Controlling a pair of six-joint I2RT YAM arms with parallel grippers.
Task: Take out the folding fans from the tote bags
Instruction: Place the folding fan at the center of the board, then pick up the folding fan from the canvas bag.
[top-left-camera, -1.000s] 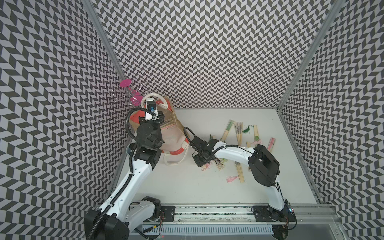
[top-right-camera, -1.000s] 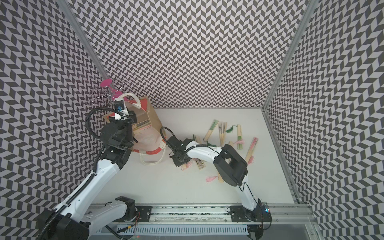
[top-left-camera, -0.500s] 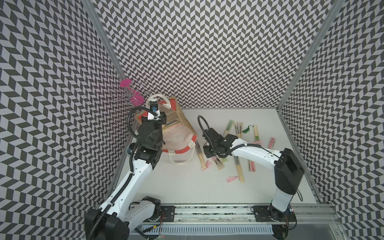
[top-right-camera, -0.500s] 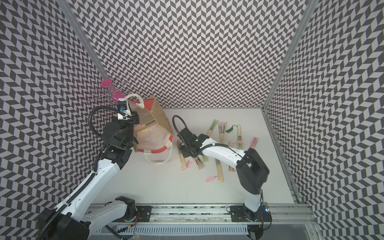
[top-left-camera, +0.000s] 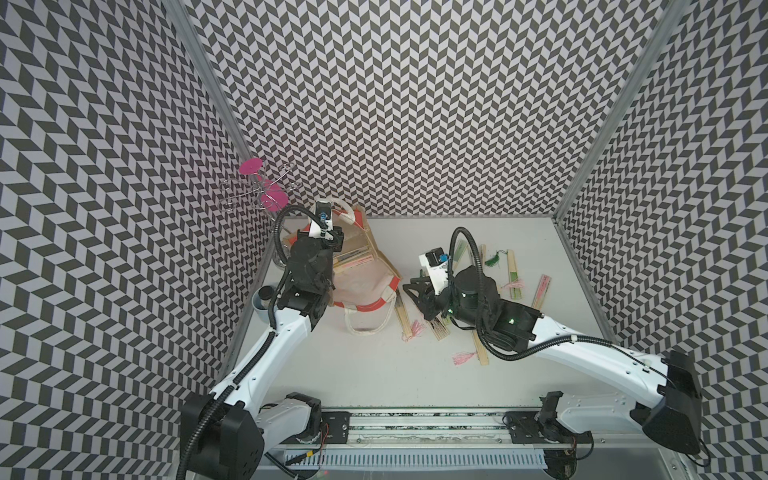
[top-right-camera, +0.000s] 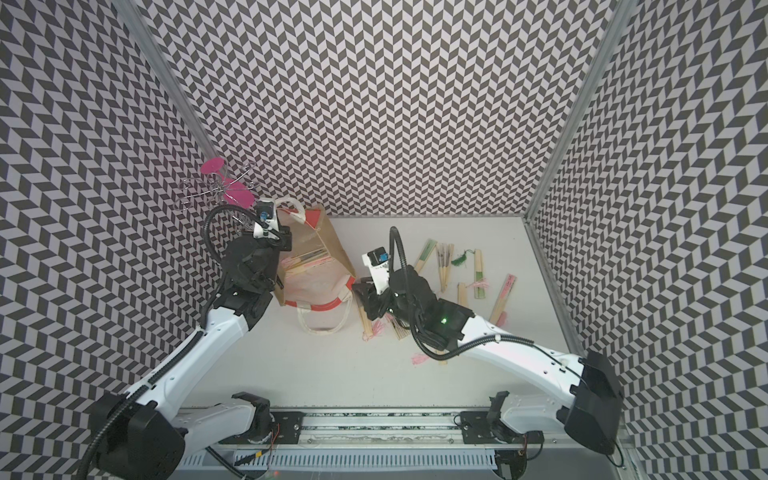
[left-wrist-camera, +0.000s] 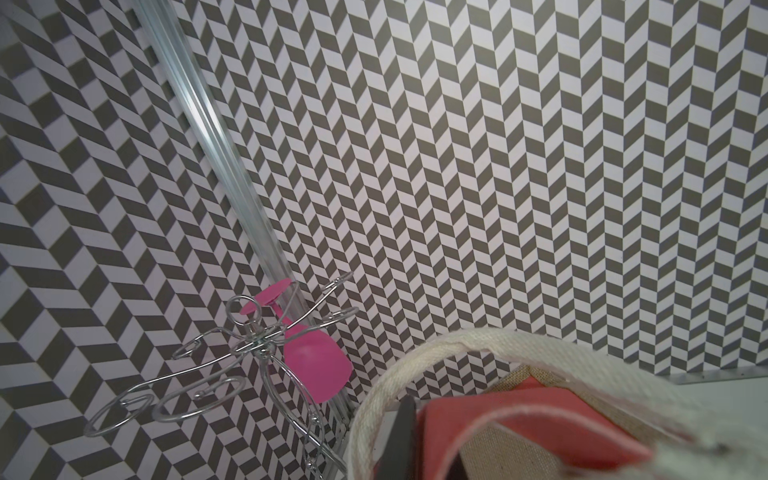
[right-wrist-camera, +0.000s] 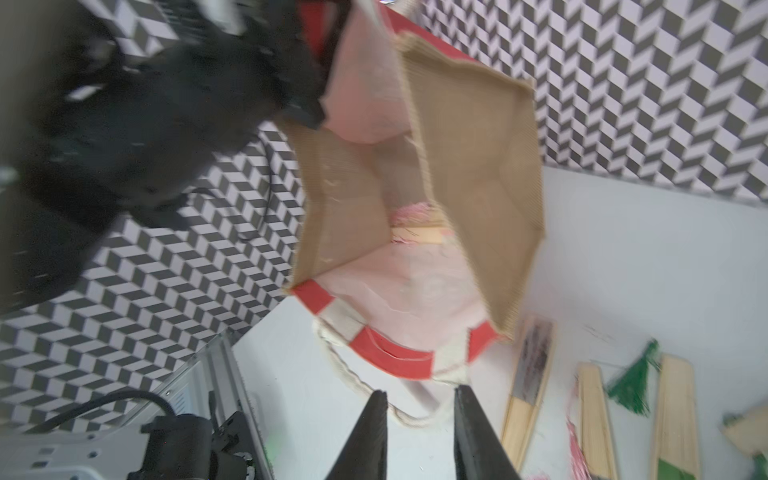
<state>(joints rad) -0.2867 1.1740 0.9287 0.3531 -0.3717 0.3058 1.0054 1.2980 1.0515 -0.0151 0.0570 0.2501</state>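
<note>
**Tote held tipped, fans strewn on the bench**

At the bench's (top-left-camera: 374, 374) ten o'clock, the left fingers (right-wrist-camera: 305, 110) are clamped on the upper rim of the jute tote bag (top-left-camera: 361, 278), which is tipped with its mouth toward five o'clock. A pale fan with a pink tassel (right-wrist-camera: 417, 235) lies deep inside. The right fingers (right-wrist-camera: 374, 424) hover narrowly apart and empty before the mouth. Loose folding fans (top-left-camera: 512, 270) lie from the centre out to two o'clock.
</note>
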